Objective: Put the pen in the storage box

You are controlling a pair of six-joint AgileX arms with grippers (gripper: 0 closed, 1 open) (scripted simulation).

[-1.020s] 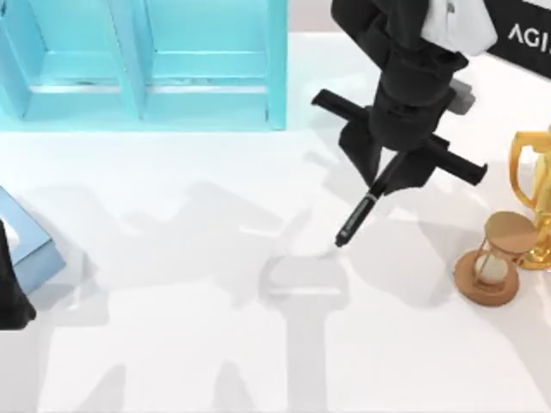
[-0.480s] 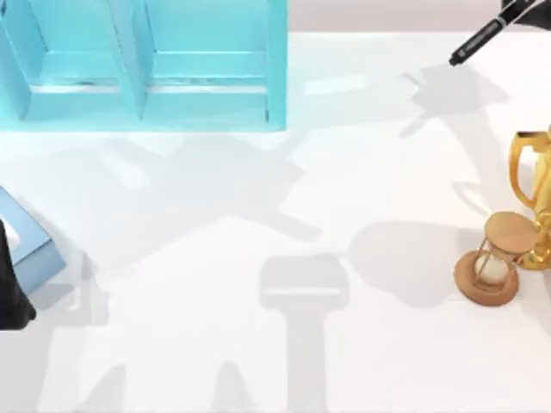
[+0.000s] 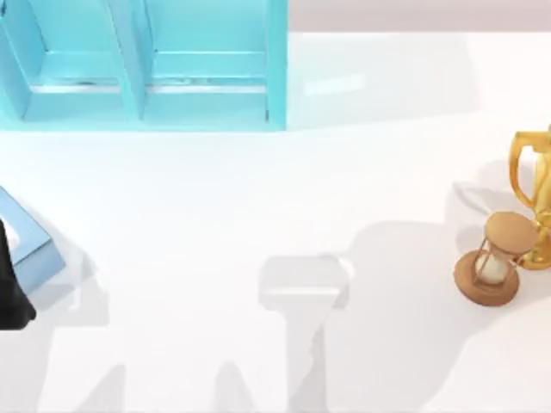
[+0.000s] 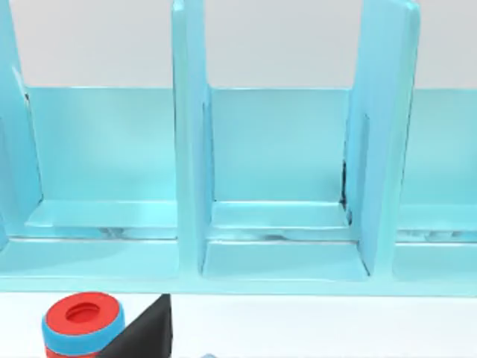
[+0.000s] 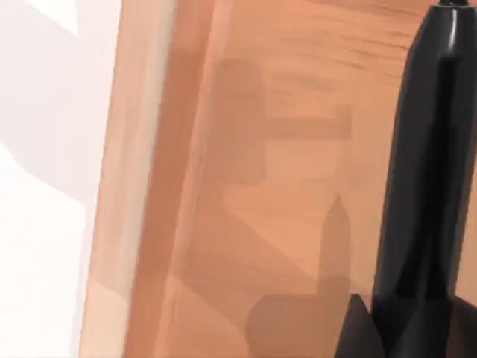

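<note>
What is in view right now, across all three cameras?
storage box: one, turquoise, divided, table's far left.
hourglass: one, wooden brown, right side.
trophy: one, gold, right edge, by the hourglass.
flat box: one, light blue, left edge.
ring stack: one, red on blue, before the storage box.
pen: one, black, over a wooden surface.
table: one, white.
left arm: black, left edge, parked.
right gripper: black, at the pen.

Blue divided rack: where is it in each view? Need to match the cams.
Top view: blue rack at the table's back left, cut off by the picture's edge.
Left wrist view: the rack straight ahead, open bays facing the camera.
Right wrist view: faces a wooden surface behind a black shaft, likely the pen.
Shared landmark: the rack's upright dividers, also in the left wrist view.
</note>
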